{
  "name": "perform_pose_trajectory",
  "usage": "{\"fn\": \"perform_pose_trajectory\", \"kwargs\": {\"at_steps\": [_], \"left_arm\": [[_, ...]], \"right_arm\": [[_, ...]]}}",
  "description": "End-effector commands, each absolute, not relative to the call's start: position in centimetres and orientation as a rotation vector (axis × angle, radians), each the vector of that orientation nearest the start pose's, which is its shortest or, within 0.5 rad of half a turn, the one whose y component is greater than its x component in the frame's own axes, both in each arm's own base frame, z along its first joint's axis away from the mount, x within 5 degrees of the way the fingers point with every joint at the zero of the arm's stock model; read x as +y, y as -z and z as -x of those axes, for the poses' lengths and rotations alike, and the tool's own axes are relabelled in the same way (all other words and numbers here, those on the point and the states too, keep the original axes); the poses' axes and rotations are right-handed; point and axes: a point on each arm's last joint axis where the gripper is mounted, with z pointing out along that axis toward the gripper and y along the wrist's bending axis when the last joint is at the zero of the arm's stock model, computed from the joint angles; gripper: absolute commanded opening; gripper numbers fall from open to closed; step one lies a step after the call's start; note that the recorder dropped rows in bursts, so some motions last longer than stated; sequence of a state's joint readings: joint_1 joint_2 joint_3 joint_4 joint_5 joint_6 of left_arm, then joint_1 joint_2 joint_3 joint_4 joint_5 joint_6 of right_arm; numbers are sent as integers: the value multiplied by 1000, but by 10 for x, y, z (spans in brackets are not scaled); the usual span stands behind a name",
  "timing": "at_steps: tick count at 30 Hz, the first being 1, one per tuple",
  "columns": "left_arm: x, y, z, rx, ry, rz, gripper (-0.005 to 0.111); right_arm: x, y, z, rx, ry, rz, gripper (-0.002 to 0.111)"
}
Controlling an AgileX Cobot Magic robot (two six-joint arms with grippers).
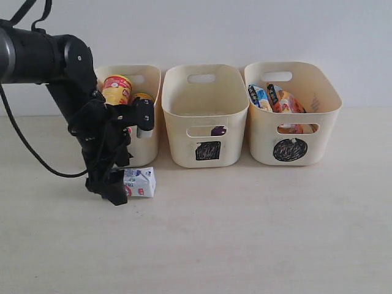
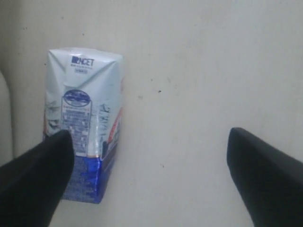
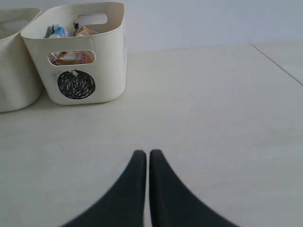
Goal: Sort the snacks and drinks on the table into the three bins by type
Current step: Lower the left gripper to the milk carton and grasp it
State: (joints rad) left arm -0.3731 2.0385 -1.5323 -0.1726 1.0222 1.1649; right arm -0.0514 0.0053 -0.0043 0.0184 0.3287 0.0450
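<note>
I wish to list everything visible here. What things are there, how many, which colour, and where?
Cream plastic tubs with handle slots: three, in a row; left, middle (black square), right (black circle).
Chip tubes: two, yellow-topped, in left tub.
Crinkly bags: at least two, blue and orange-white, in right tub.
Small purple carton: one, inside middle tub, seen through its slot.
Small blue-white milk carton: one, lying on table before left tub.
Table: one, pale beige.
Left jaws: black, open, finger near milk carton.
Right jaws: black, shut, over table.
</note>
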Motion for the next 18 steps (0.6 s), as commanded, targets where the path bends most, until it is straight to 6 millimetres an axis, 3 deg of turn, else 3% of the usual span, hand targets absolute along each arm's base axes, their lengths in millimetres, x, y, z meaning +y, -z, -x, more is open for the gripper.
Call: {"fn": "perform_pose_trajectory", "kwargs": {"at_steps": [1,10,18], "left_arm": [[-163,-176,-385,2168,100,-1975,82],[-162,-172,-392,2088,58,-2005,82],[-148,-157,-399,2149,71,-1985,82]], "right_arm": [[-2,-184,-54,1802,-14,-96,0],[-2,-184,-54,1802,-14,-96,0],[-2,-184,-54,1803,-14,-96,0]]}}
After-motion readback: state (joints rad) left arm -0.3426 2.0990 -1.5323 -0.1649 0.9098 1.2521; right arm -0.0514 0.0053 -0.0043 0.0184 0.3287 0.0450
